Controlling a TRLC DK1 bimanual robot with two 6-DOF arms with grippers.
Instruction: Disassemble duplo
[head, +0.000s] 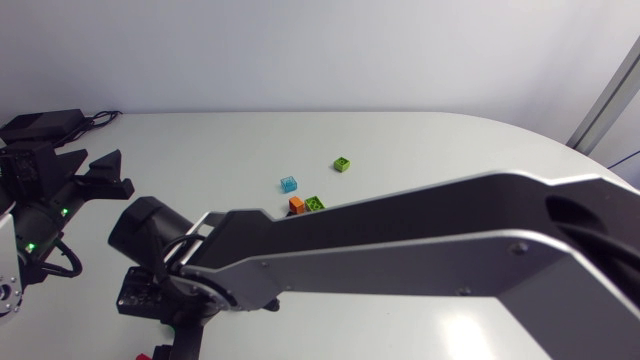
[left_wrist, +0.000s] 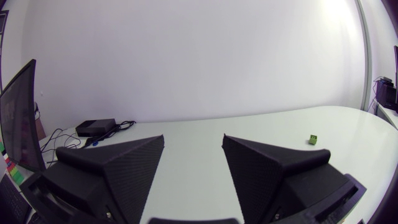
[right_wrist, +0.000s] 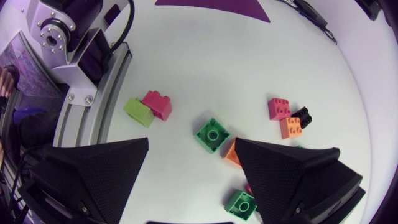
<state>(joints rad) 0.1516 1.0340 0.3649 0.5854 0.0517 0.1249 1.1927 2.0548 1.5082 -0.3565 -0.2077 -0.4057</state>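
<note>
- The left gripper (head: 105, 172) sits at the table's left side in the head view. Its own wrist view shows both fingers spread wide with nothing between them.
- A black box (left_wrist: 96, 127) with cables lies near the table's far edge. It is plainest in the left wrist view, beyond the gripper.
- The left wrist view shows a lone green brick (left_wrist: 313, 140) far ahead of that gripper — I cannot tell which of the mid-table bricks it is.
- The right arm (head: 400, 250) enters from the right and stretches past the middle to the near-left part of the table. In the head view it hides what lies under it.
- The right gripper (right_wrist: 193, 142) hangs over the table with its fingers apart, holding nothing.
- Only the right wrist view shows the scatter below it:
  - A lime brick (right_wrist: 138, 112) touches a pink brick (right_wrist: 157, 104).
  - A green square brick (right_wrist: 212, 134) lies just ahead of the fingers.
  - An orange wedge brick (right_wrist: 232, 152) is partly hidden behind one finger.
  - Farther on, a red brick (right_wrist: 278, 107), a small orange brick (right_wrist: 291, 127) and a black brick (right_wrist: 303, 114) sit close together.
  - A low green brick (right_wrist: 240, 202) lies near that same finger.
- The head view shows the mid-table group. A light blue brick (head: 289, 184) stands alone, an orange brick (head: 296, 204) sits beside a green brick (head: 315, 203), and a far green brick (head: 342, 164) lies apart behind them.
</note>
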